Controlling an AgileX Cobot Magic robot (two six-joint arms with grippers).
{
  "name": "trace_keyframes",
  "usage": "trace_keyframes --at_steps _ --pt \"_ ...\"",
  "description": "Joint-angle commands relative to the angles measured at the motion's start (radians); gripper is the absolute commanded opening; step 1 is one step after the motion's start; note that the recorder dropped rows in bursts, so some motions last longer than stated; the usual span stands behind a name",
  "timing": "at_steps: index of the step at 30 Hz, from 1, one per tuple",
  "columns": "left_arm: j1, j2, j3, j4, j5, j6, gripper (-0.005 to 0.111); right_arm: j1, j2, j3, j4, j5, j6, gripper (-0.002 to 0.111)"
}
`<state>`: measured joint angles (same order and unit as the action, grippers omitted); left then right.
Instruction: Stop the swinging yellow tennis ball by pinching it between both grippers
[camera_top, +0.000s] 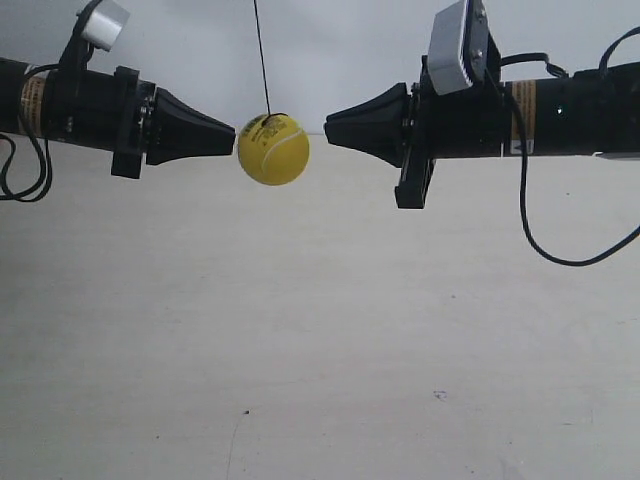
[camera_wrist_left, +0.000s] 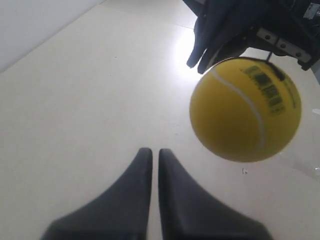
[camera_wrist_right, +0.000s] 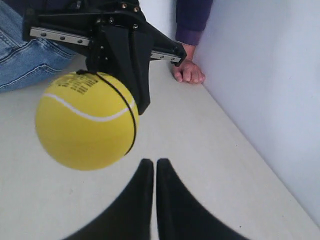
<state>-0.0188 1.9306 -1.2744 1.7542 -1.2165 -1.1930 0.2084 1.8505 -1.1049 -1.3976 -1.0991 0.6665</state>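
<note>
The yellow tennis ball (camera_top: 273, 149) hangs on a thin dark string (camera_top: 261, 55) between two black pointed grippers that face each other. The gripper of the arm at the exterior view's left (camera_top: 230, 130) has its tip at the ball's side, touching or nearly so. A small gap separates the ball from the gripper of the arm at the exterior view's right (camera_top: 328, 125). My left gripper (camera_wrist_left: 151, 150) is shut and empty, the ball (camera_wrist_left: 245, 110) off to one side of its tips. My right gripper (camera_wrist_right: 150, 161) is also shut, with the ball (camera_wrist_right: 86, 120) beside it.
A pale table (camera_top: 320, 350) lies well below the ball. A white wall (camera_wrist_right: 270, 75) borders the table. A person's hand (camera_wrist_right: 187, 70) and jeans (camera_wrist_right: 25, 45) rest at the table's far end. A black cable (camera_top: 560, 255) loops under one arm.
</note>
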Motion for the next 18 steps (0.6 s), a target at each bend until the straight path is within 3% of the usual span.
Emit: trace_keyframes --at_steps 1,18 --pt "-0.005 0.0 -0.005 -0.01 -0.005 0.0 0.005 0.001 -0.003 -0.005 0.006 0.003 0.005 0.0" --pt "-0.005 -0.009 -0.005 -0.01 -0.005 0.005 0.005 0.001 -0.003 -0.005 0.002 -0.018 0.018 0.0"
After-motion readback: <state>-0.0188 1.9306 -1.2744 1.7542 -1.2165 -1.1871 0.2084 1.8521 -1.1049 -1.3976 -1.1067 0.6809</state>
